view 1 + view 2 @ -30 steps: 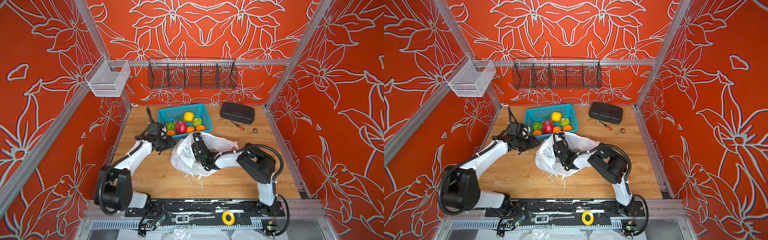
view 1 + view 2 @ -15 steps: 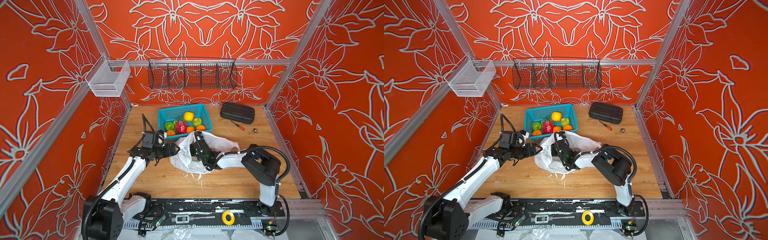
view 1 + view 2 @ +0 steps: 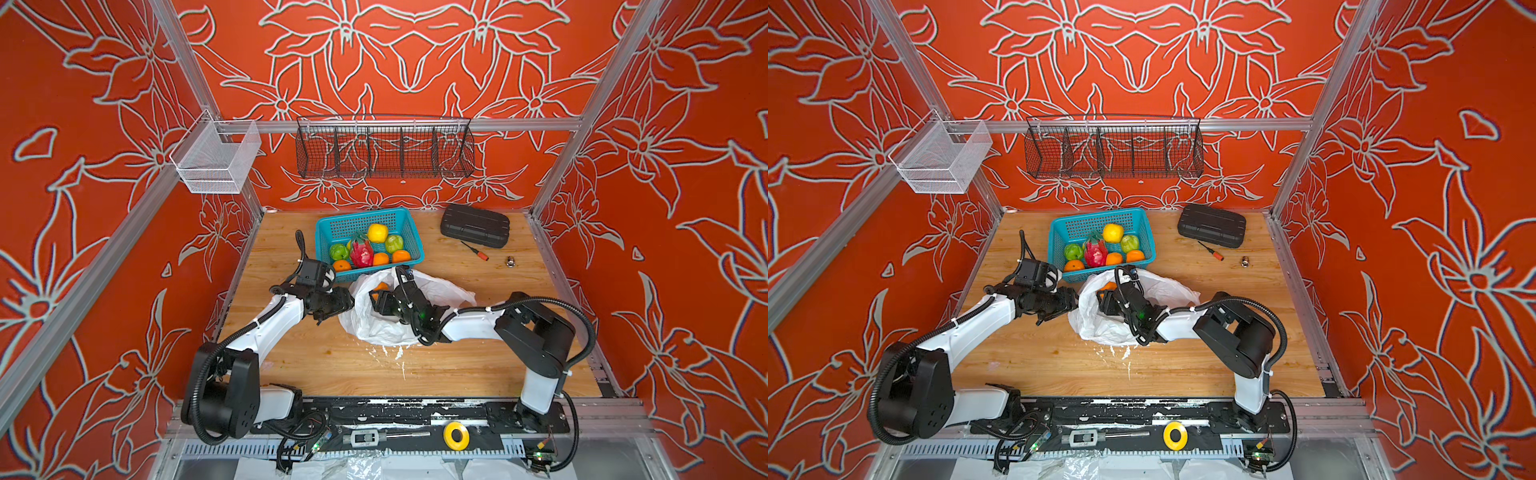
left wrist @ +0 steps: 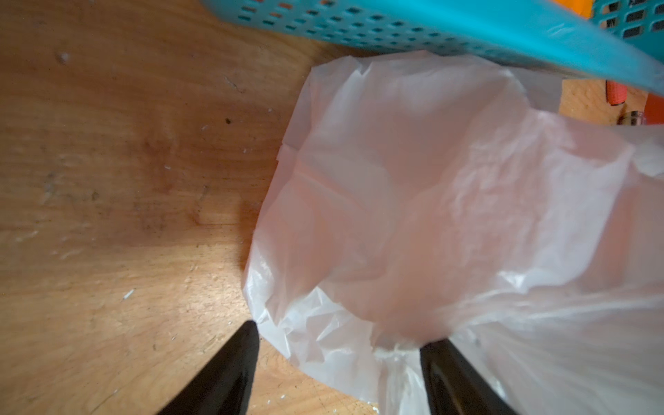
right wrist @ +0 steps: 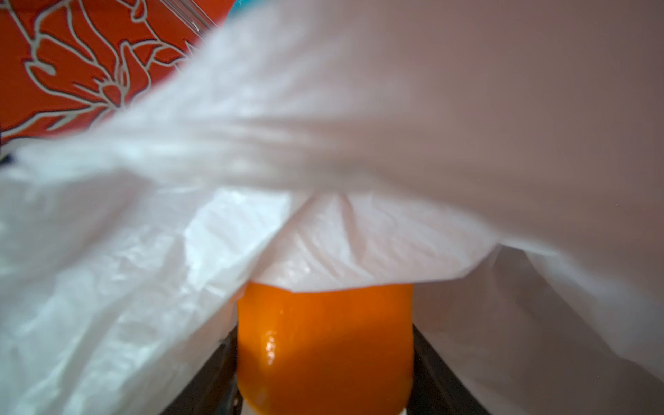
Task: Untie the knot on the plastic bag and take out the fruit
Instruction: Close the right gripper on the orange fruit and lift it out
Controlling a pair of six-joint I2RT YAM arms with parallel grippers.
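Note:
The plastic bag (image 3: 444, 291) (image 3: 1169, 291) lies open and crumpled at mid table, just in front of the teal basket (image 3: 361, 218) (image 3: 1096, 220). My right gripper (image 3: 376, 300) (image 3: 1104, 302) reaches into its mouth, shut on an orange (image 3: 380, 286) (image 3: 1108, 286). The right wrist view shows that orange (image 5: 323, 359) squeezed between both jaws under a fold of the bag (image 5: 323, 143). My left gripper (image 3: 347, 305) (image 3: 1073, 301) stands open at the bag's left edge, with the thin rim of the bag (image 4: 413, 179) between its spread fingers (image 4: 233, 366). Several fruit (image 3: 361, 253) fill the basket. No knot shows.
A black case (image 3: 475, 226), a small screwdriver (image 3: 473, 250) and a small metal part (image 3: 510, 261) lie at the back right. A black wire basket (image 3: 384, 151) and a white mesh basket (image 3: 216, 160) hang on the walls.
My left gripper has moved from the basket's front corner to the bag's left edge, and its arm has swung. The right gripper has stayed in the bag with the orange.

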